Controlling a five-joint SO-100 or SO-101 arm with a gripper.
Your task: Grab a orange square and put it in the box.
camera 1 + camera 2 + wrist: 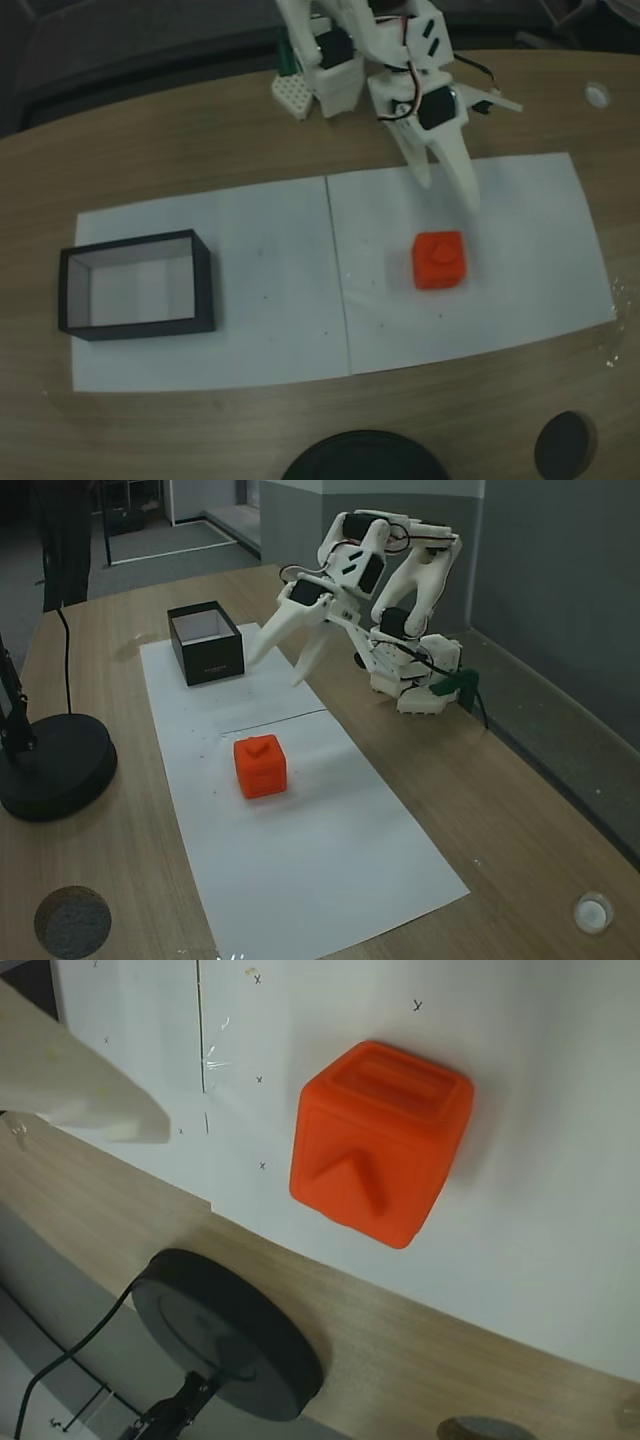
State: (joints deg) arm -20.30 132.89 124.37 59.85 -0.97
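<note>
Orange square [439, 260] on paper, tool [448, 196] spread above

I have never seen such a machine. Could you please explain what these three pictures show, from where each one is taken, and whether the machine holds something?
The white machine is a small robot arm; its two-fingered end effector is open and holds nothing. One fixed camera looks down from above, another looks from the side, and the third rides on the wrist. On the wooden table lie white paper sheets. On them sit an orange cube, seen close in the wrist view, and an empty black box. The black disc is a stand base.
</note>
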